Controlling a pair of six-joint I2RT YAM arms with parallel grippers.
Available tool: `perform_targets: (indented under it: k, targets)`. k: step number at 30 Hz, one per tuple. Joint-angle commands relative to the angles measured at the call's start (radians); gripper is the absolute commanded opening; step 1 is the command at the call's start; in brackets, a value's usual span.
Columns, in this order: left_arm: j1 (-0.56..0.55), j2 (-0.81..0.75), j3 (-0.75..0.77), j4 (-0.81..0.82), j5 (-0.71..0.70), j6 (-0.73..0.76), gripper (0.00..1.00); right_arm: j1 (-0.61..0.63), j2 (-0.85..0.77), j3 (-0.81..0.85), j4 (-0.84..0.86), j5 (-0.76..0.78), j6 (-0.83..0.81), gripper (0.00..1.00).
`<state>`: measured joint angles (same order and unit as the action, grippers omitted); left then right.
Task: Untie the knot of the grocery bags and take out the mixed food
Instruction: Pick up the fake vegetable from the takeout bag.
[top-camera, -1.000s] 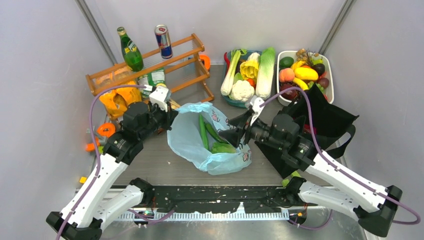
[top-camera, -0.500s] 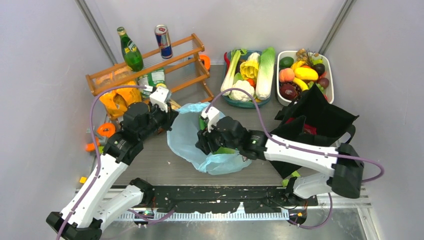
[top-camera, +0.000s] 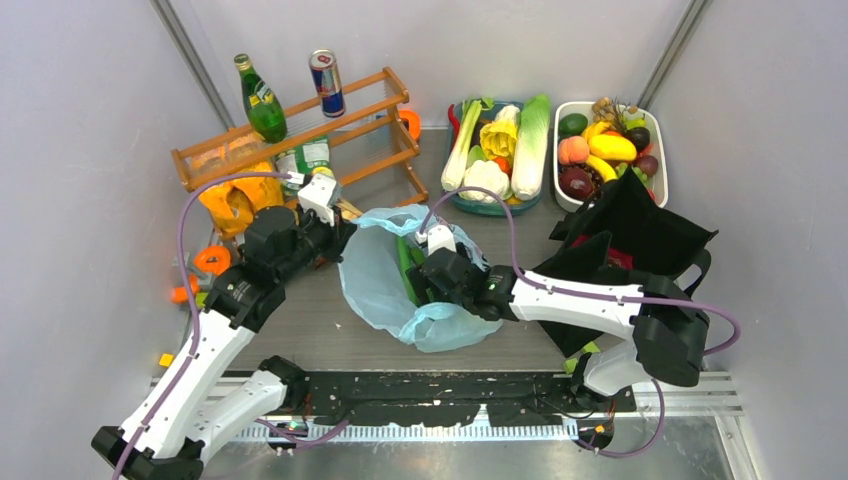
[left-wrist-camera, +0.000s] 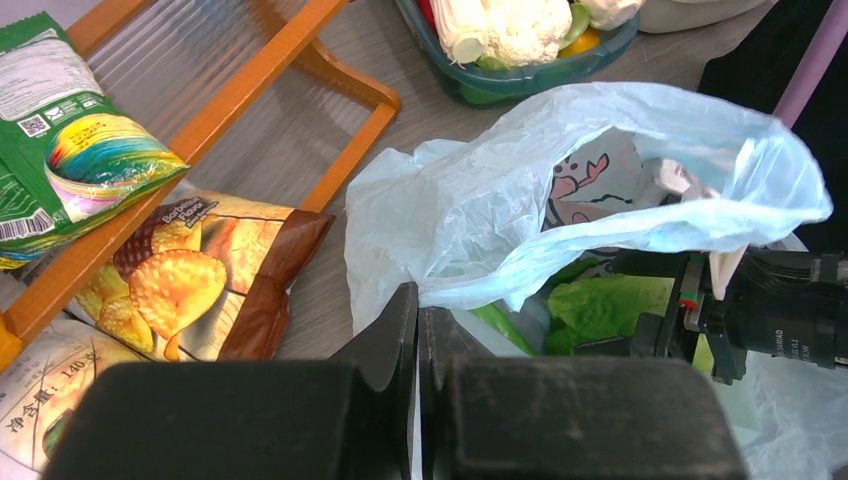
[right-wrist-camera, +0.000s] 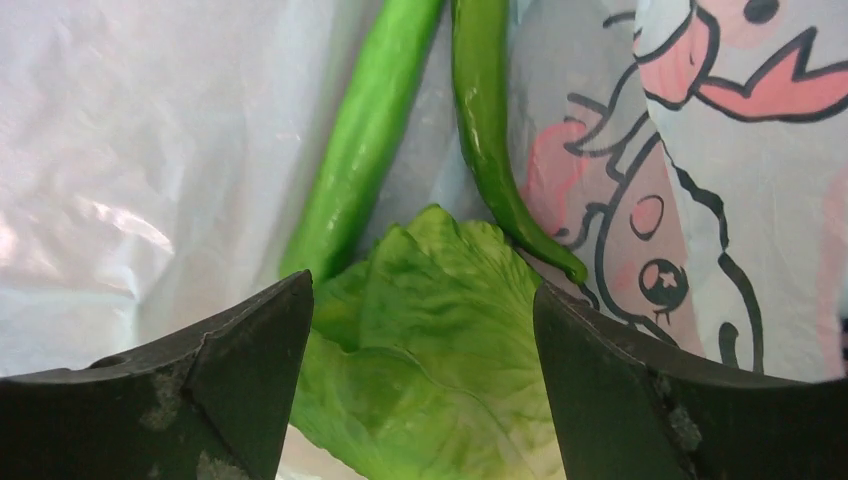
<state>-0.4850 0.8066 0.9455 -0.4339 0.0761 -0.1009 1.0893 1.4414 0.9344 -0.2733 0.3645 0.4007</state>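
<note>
Grocery bag (top-camera: 375, 285): thin light-blue plastic, untied, mouth gaping, pink cartoon print.
Inside: leafy green cabbage (right-wrist-camera: 440, 390).
My left gripper (left-wrist-camera: 417, 300): pinched closed on the bag's rim.
My right gripper (right-wrist-camera: 422, 300): spread wide over the cabbage.

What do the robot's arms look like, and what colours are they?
The left arm and right arm both have long white shells joined by chunky black joints. A thin purple cable loops along each, ending at a small white camera box by the wrist. The left gripper and right gripper each have two black wedge-shaped fingers, scuffed grey.
</note>
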Motion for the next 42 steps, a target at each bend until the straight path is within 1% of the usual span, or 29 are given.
perform_targets:
  k: [1,4,5,8,10,15,18,20,27,29,31,32,33,34,35,37,38,39,42]
  targets:
    - [-0.001,-0.01,-0.003,0.065,0.01,0.001,0.0,-0.005,-0.031,-0.021,-0.074,-0.043,-0.058,0.9]
    - [-0.001,-0.008,-0.002,0.065,0.009,0.001,0.0,-0.005,-0.09,-0.055,-0.082,-0.168,-0.099,0.96]
    - [-0.001,-0.007,-0.005,0.064,0.007,0.0,0.0,-0.005,-0.105,-0.071,-0.08,-0.197,-0.121,0.97]
    - [-0.001,-0.002,-0.003,0.064,0.004,-0.002,0.0,-0.005,-0.169,-0.088,-0.075,-0.366,-0.167,0.98]
    - [-0.001,0.003,-0.001,0.063,0.007,-0.003,0.0,-0.005,-0.192,-0.101,-0.078,-0.433,-0.189,0.98]
    - [-0.001,0.004,-0.002,0.063,0.005,-0.003,0.0,-0.005,-0.219,-0.122,-0.127,-0.514,-0.228,0.99]
    - [-0.001,0.005,-0.002,0.062,0.011,-0.002,0.0,-0.006,-0.209,-0.141,-0.144,-0.524,-0.25,0.99]
    - [-0.001,0.004,0.001,0.061,0.017,-0.003,0.0,-0.005,-0.192,-0.156,-0.132,-0.504,-0.252,0.99]
    - [0.0,-0.002,-0.002,0.063,0.017,0.006,0.0,-0.003,-0.09,-0.16,-0.061,-0.374,-0.227,0.98]
    - [-0.001,-0.003,-0.002,0.063,0.018,0.007,0.0,-0.004,-0.067,-0.155,-0.062,-0.37,-0.222,0.95]
    - [-0.001,-0.004,-0.002,0.063,0.015,0.008,0.0,-0.003,-0.049,-0.154,-0.068,-0.369,-0.215,0.9]
    - [0.0,-0.005,-0.002,0.063,0.016,0.008,0.0,-0.003,-0.041,-0.157,-0.071,-0.369,-0.21,0.8]
    - [-0.001,-0.006,-0.003,0.063,0.016,0.009,0.0,-0.003,-0.038,-0.161,-0.07,-0.369,-0.204,0.74]
    - [-0.001,-0.007,-0.002,0.063,0.017,0.009,0.0,-0.003,-0.036,-0.162,-0.07,-0.369,-0.201,0.61]
    - [-0.001,-0.007,-0.002,0.063,0.017,0.009,0.0,-0.003,-0.038,-0.162,-0.07,-0.369,-0.195,0.54]
    - [0.0,-0.007,-0.003,0.063,0.015,0.009,0.0,-0.003,-0.052,-0.155,-0.063,-0.369,-0.186,0.26]
    - [-0.001,-0.008,-0.003,0.063,0.017,0.009,0.0,-0.003,-0.068,-0.15,-0.06,-0.369,-0.183,0.19]
    - [-0.001,-0.007,-0.003,0.063,0.016,0.009,0.0,-0.003,-0.077,-0.138,-0.057,-0.349,-0.178,0.09]
    - [-0.001,-0.006,-0.002,0.063,0.021,0.009,0.0,-0.002,-0.132,-0.118,-0.048,-0.295,-0.172,0.05]
